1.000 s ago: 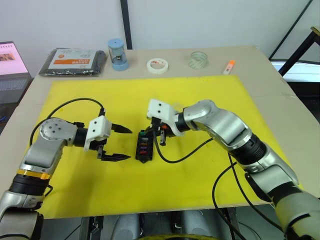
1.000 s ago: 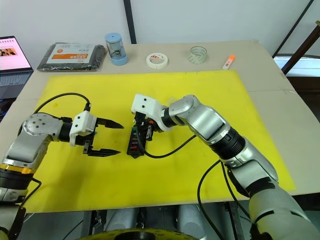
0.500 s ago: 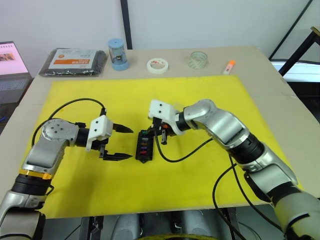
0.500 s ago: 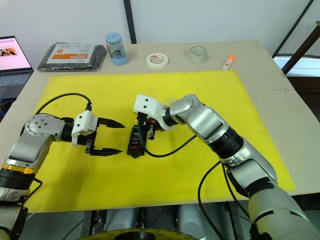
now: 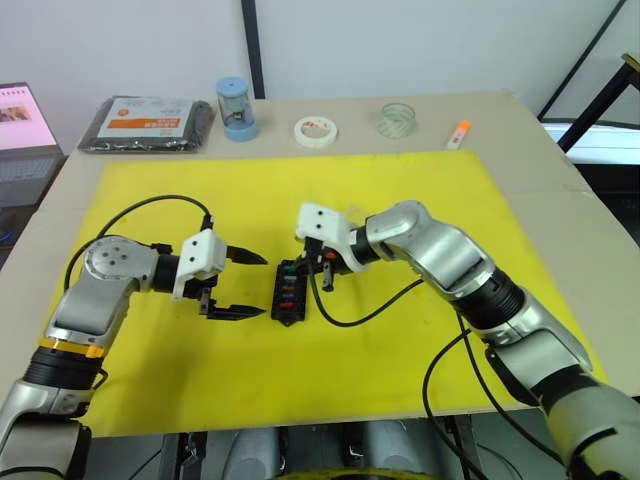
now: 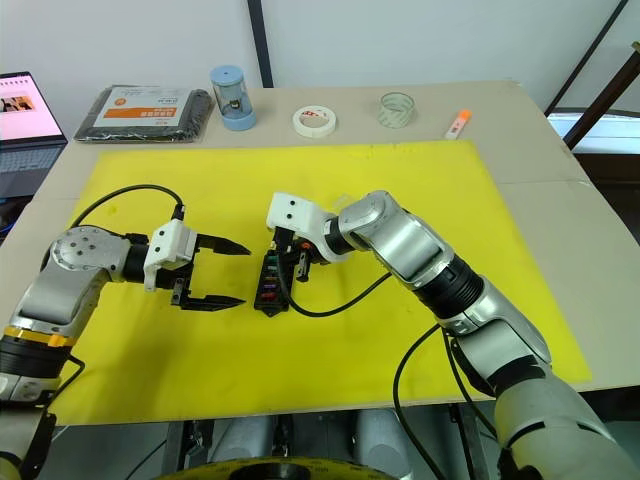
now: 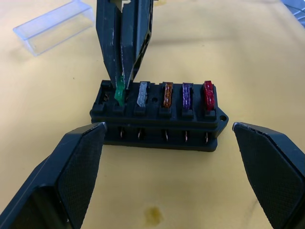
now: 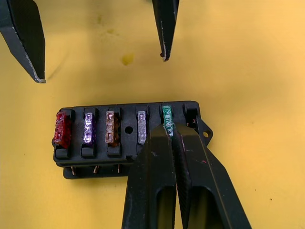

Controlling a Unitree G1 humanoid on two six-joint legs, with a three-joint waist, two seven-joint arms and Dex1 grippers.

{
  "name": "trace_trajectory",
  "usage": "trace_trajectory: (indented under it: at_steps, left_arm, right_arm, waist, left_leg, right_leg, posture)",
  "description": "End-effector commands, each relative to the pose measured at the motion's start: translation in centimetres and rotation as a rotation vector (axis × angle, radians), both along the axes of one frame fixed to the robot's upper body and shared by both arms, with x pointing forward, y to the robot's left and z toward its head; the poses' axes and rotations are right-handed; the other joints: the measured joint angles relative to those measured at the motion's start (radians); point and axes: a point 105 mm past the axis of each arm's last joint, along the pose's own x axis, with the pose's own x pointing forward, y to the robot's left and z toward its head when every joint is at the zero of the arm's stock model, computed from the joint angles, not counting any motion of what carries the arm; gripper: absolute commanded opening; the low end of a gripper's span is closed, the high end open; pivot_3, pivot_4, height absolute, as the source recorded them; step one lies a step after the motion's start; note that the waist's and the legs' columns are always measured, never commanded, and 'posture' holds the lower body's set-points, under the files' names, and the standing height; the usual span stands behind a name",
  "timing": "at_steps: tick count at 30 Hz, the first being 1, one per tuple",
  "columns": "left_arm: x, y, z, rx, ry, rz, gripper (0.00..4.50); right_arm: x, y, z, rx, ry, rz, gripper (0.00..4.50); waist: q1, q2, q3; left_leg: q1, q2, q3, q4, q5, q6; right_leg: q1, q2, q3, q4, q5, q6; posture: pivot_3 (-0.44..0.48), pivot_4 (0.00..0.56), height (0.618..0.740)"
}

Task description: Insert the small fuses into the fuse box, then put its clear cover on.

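On the yellow mat (image 5: pixel 400 200) covering the tabletop (image 5: pixel 560 200), the fuse box (image 5: pixel 289 295) lies between both arms, with red (image 8: pixel 62 129), purple (image 8: pixel 88 128), tan (image 8: pixel 111 128) and clear (image 8: pixel 141 127) fuses seated in 4 of its slots. The right tool (image 8: pixel 169 132) is clenched on the green fuse (image 7: pixel 119 90), holding it at the next slot, near the end of the box. The left tool (image 5: pixel 240 285) hovers just beside the box with its 2 fingers spread wide and nothing between them, and the clear cover (image 7: pixel 55 26) lies on the mat a little beyond the box.
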Motion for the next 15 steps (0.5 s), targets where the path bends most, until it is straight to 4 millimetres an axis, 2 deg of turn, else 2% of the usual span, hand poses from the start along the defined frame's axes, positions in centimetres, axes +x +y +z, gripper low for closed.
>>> trace_trajectory:
  at_steps: [1, 15]
  left_arm:
    - [0.0, -0.3, 0.8, -0.005, -0.038, -0.016, 4.47]
    - [-0.1, -0.5, 0.8, -0.008, -0.04, -0.014, 4.47]
  right_arm:
    - [0.2, 0.0, 0.3, -0.001, -0.04, 0.002, 0.0]
    - [0.6, -0.6, -2.2, -0.077, 0.006, -0.039, 0.0]
  waist:
    - [0.0, 0.0, 0.0]
    - [0.0, 0.0, 0.0]
  left_leg:
    - [0.0, 0.0, 0.0, 0.0, 0.0, 0.0]
    - [0.003, 0.0, 0.0, 0.0, 0.0, 0.0]
  right_leg:
    - [0.0, 0.0, 0.0, 0.0, 0.0, 0.0]
    - [0.003, 0.0, 0.0, 0.0, 0.0, 0.0]
  posture:
    - [0.0, 0.15, 0.74]
    - [0.0, 0.15, 0.74]
